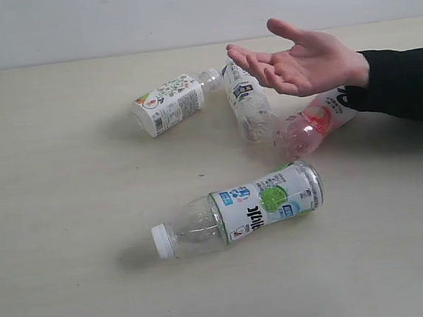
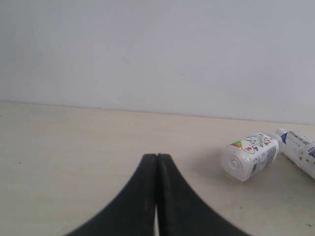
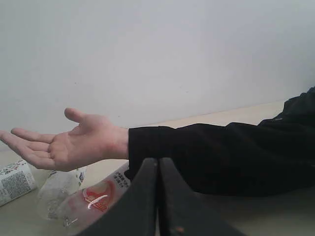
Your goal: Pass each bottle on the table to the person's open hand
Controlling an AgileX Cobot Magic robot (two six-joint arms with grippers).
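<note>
Currently the left tool (image 2: 157, 157) and right tool (image 3: 158, 160) are pinched together on nothing; the fruit-print bottle (image 2: 249, 156) lies on the tabletop (image 2: 74, 157) ahead of the left, the pink bottle (image 3: 96, 199) ahead of the right, beneath the open hand (image 3: 64, 145). Both look light, thin-walled and apt to roll, so grip the labelled middle; label print is unreadable.

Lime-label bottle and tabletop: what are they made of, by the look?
Lime-label bottle: probably thin clear plastic with a glossy finish. The table shows through its bare end, and highlights glint on it. The label looks like printed film.
Tabletop: pale beige and matte with faint grain. It could be laminate or wood; I cannot tell which.
</note>
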